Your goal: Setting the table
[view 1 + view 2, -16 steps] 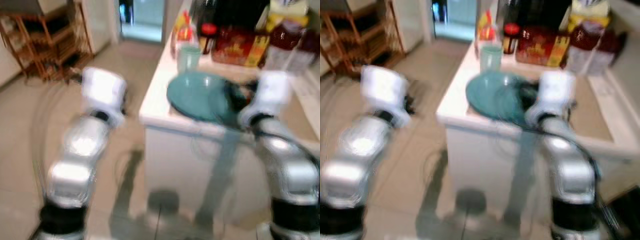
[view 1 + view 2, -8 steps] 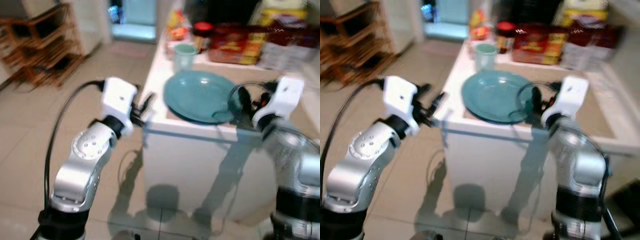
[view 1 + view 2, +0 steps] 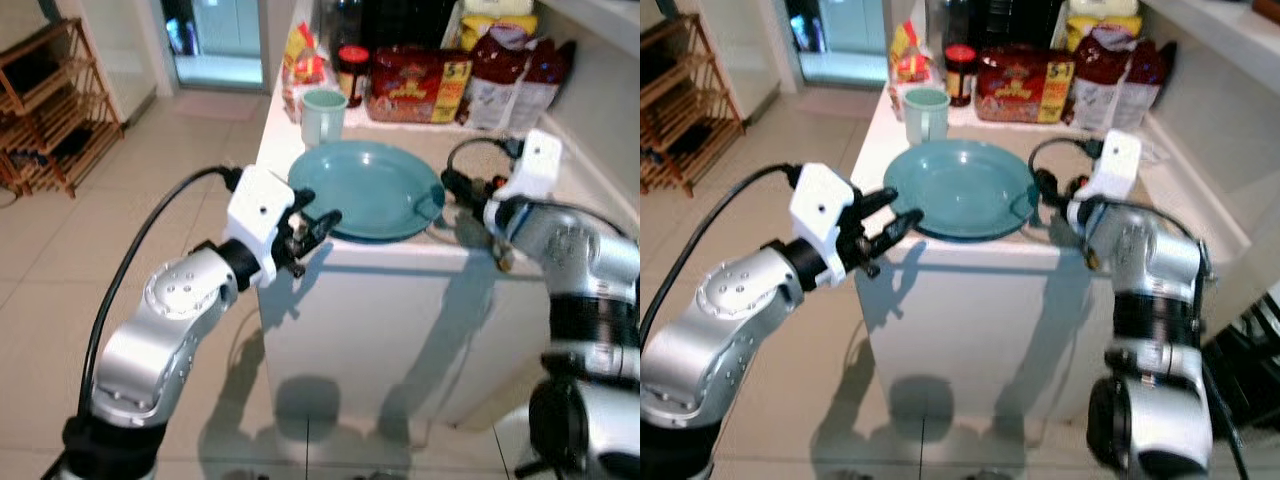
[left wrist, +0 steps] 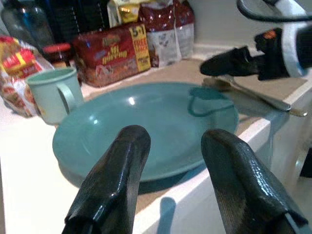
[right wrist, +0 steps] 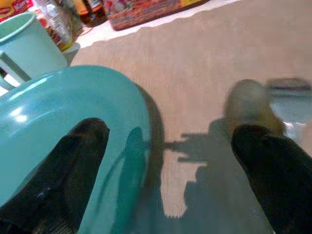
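Plate flat on worktop near its front edge, mug just behind, left end effector open at plate's left rim, right end effector open at right rim, one finger over plate, spoon beside.

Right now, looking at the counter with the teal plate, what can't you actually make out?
- The utensil beside the teal plate: blurred in the right wrist view; the right gripper covers one end in the left wrist view.
- Labels on the red packets: too small to read in the head views.
- The plate's near rim: hidden by the left gripper in its wrist view.
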`<state>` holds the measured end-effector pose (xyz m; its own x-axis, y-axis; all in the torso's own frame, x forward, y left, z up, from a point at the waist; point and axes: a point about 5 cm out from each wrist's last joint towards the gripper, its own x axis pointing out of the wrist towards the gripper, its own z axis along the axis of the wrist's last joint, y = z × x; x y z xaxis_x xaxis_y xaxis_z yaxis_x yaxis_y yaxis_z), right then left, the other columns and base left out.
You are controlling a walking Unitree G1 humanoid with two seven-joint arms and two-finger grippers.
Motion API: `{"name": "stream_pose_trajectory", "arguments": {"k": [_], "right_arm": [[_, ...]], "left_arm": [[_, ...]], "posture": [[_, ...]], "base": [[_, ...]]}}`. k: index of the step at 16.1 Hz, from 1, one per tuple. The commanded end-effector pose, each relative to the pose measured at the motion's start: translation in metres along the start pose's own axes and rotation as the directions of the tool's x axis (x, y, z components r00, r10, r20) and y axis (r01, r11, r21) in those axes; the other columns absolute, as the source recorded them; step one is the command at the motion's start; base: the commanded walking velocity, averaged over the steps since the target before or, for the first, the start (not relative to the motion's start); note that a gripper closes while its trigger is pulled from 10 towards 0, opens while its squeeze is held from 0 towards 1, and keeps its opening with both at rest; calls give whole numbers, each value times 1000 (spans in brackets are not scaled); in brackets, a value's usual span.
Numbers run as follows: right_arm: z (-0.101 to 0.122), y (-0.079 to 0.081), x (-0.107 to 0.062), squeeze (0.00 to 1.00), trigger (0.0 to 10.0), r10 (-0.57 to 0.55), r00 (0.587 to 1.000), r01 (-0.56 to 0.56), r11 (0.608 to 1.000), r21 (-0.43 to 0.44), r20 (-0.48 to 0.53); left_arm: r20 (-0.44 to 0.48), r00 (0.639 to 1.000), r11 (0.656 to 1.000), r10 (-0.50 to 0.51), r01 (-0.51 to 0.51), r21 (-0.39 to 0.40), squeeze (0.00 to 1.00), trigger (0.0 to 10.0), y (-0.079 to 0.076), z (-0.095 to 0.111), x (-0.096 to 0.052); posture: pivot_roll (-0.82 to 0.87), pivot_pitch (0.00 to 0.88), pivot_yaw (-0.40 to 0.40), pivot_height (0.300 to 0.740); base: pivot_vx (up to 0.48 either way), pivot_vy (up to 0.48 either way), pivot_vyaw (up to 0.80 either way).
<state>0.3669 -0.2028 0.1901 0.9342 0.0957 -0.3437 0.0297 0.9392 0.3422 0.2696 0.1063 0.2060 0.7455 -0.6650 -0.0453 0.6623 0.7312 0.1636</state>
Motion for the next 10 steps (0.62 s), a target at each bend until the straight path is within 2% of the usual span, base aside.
{"name": "stream_pose_trajectory", "arguments": {"k": [1, 2, 4, 6, 8, 9, 10], "right_arm": [[-1, 0, 3, 0, 10000, 32, 998, -29, 998, 49, -52], [-4, 4, 6, 0, 10000, 100, 990, -88, 989, 118, -97], [-6, 10, 10, 0, 10000, 213, 967, -182, 962, 203, -139], [-20, 11, 12, 0, 10000, 253, 941, -193, 947, 256, -225], [-26, 13, 12, 0, 10000, 314, 923, -220, 905, 364, -223], [-28, 13, 13, 0, 6941, 341, 915, -231, 881, 413, -216], [-29, 13, 13, 0, 6941, 344, 914, -230, 877, 421, -217]], "left_arm": [[7, 999, 999, -51, 51, 5, 0, 10000, -7, 4, -2], [4, 998, 998, -70, 70, 3, 0, 10000, -11, 4, -3], [-1, 997, 997, -71, 71, 2, 0, 10000, -12, 4, -4], [-9, 997, 997, -82, 82, -2, 0, 10000, -14, 5, -5], [-23, 993, 994, -112, 111, -11, 0, 10000, -17, 4, -5], [-30, 992, 993, -119, 119, -14, 0, 10000, -18, 3, -5], [-31, 992, 993, -119, 119, -14, 0, 10000, -18, 3, -5]], "posture": [[50, 0, -63, 740], [57, 0, -68, 740], [66, 0, -74, 740], [71, 0, -72, 740], [72, 0, -67, 740], [73, 0, -66, 740], [73, 0, -66, 740]], "base": [[0, 0, 0], [0, 0, 0], [0, 0, 0], [0, 0, 0], [0, 0, 0], [0, 0, 0], [0, 0, 0]]}}
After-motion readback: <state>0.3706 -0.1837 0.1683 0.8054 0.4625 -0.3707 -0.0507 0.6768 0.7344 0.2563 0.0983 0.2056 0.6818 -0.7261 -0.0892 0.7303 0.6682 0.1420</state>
